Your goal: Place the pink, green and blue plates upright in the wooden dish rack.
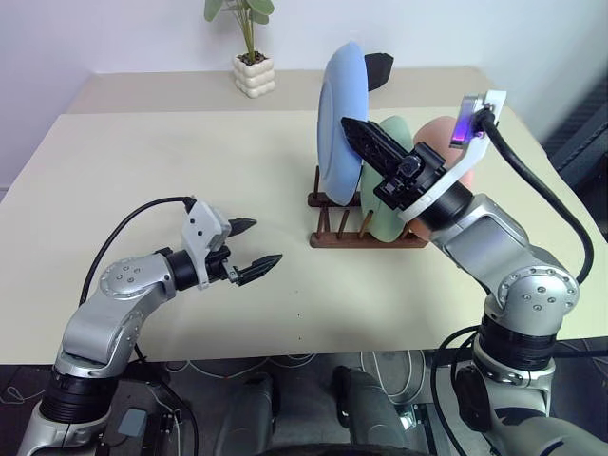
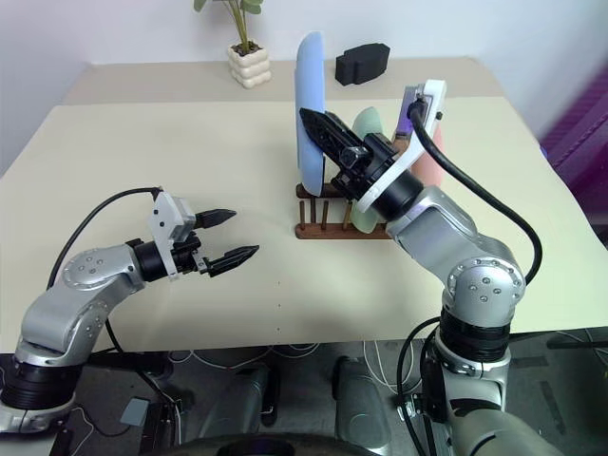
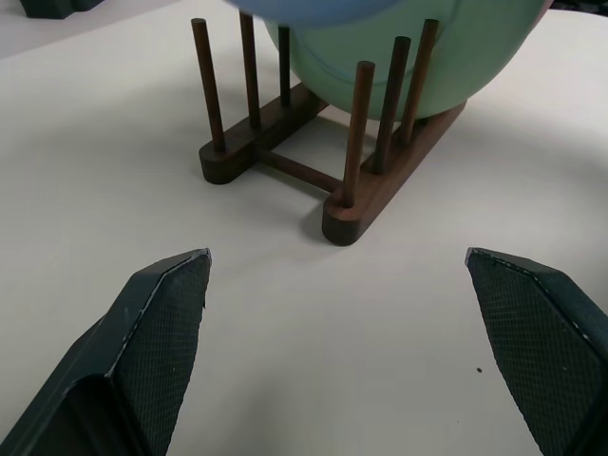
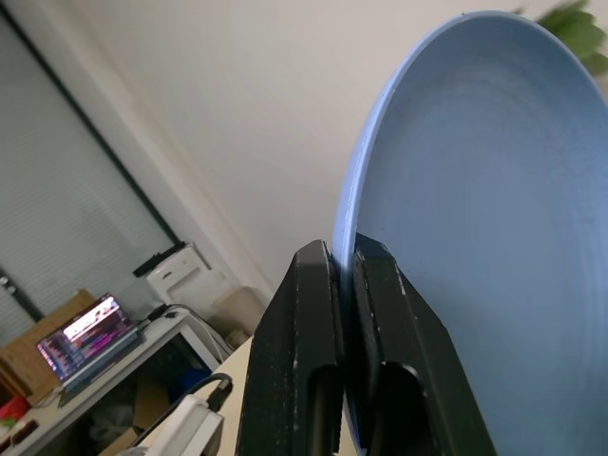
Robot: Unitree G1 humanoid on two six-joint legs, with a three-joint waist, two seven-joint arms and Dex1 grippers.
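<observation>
the wooden dish rack (image 1: pixel 366 228) stands on the cream table (image 1: pixel 142 171), and everything else is placed from it. the green plate (image 1: pixel 388 204) stands upright between the rack's pegs, and the pink plate (image 1: pixel 439 142) stands upright just behind it, toward the rack's right end, largely hidden by the right arm. the blue plate (image 1: pixel 340 123) is upright too, at the rack's left end, rising well above the pegs; whether its lower edge sits between the pegs or just above them cannot be told. the right gripper (image 4: pixel 347 285) reaches over the rack from the right, and its two black fingers are pinched narrow on the blue plate's rim, one finger on each face of the plate.

the left gripper (image 1: pixel 252 249) hovers over bare table well to the left of the rack, pointing toward it, its fingers spread wide and holding nothing. in the left wrist view the rack's two base rails, crossbar and thin pegs lie ahead between those spread fingertips (image 3: pixel 166 304), with the green plate's curved lower edge resting between the pegs.

behind the rack, on the far part of the table, a small potted plant (image 1: pixel 251 57) in a white pot stands to the rack's left, and a black object (image 2: pixel 362 63) lies nearly straight behind the rack.
</observation>
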